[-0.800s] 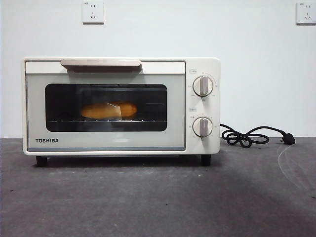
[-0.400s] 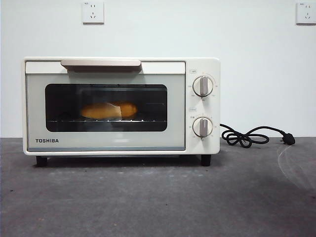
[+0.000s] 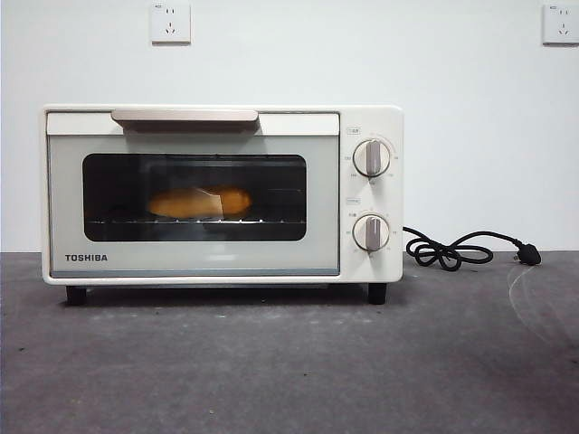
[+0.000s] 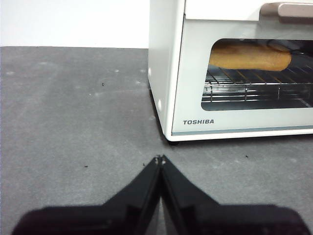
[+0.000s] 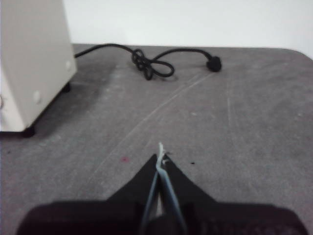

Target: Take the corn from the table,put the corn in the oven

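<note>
Item: corn [image 3: 199, 202]. Location: inside the oven [image 3: 222, 194], laid lengthwise on the wire rack [image 4: 254, 83] behind the dark glass of the closed door; seen through the window in the front view and again in the left wrist view [image 4: 249, 56]. Nothing of it is left on the table [image 3: 289, 362]. The task is judged complete or very nearly so

Handling, as judged: a stiff, tapered cob that will not yield under the jaws. The glossy kernel surface is likely to be slippery, and the round section is inclined to roll on the rack bars. Weight is judged light to moderate. Should it be taken up again, a hold across the thick middle, jaws set square to its length, is judged safest; the tapered ends would tend to squirt out of a pinch. A pale patch on the cob's middle may be glare on the glass; this cannot be settled

Oven: cream-white, lettered TOSHIBA, bar handle [image 3: 185, 116] at the top of the door, two knobs [image 3: 372, 157] on the right panel, black cord [image 3: 457, 249] lying coiled on the table beside it, unplugged from anything in view

Left gripper [image 4: 160, 159]: jaws brought together, tips touching, nothing held; low over the table, near the oven's front corner

Right gripper [image 5: 161, 157]: jaws together and empty; low over bare table, apart from the oven's other side, the cord [image 5: 151, 63] beyond it

Neither arm is seen in the front view
</note>
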Controlling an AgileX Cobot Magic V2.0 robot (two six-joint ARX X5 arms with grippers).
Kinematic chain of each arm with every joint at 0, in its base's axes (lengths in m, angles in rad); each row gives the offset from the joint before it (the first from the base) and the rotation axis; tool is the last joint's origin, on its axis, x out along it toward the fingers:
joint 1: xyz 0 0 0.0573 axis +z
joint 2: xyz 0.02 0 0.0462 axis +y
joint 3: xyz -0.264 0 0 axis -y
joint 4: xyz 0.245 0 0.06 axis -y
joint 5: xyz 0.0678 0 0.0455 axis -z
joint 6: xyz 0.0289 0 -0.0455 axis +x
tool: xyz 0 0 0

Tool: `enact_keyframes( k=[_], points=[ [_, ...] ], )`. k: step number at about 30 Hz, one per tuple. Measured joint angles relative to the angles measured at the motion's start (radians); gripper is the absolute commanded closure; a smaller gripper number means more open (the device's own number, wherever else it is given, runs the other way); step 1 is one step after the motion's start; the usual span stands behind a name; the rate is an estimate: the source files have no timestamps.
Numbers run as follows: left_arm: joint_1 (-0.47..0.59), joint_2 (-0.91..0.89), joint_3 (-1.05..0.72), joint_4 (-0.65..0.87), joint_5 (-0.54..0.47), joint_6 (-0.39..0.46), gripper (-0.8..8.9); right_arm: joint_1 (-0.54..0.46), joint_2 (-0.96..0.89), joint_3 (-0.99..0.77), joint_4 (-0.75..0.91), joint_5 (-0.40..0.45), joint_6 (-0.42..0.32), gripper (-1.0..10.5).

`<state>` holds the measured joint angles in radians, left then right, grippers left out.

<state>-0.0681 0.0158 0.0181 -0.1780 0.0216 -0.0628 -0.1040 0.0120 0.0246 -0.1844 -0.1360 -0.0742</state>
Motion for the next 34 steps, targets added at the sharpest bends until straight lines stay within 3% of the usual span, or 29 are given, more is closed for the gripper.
enact_keyframes(
  k=[34],
  points=[
    [0.000,0.004,0.000,0.000,0.000,0.000,8.17,0.012,-0.002,0.000,0.001,0.023,0.008,9.5]
  ],
)
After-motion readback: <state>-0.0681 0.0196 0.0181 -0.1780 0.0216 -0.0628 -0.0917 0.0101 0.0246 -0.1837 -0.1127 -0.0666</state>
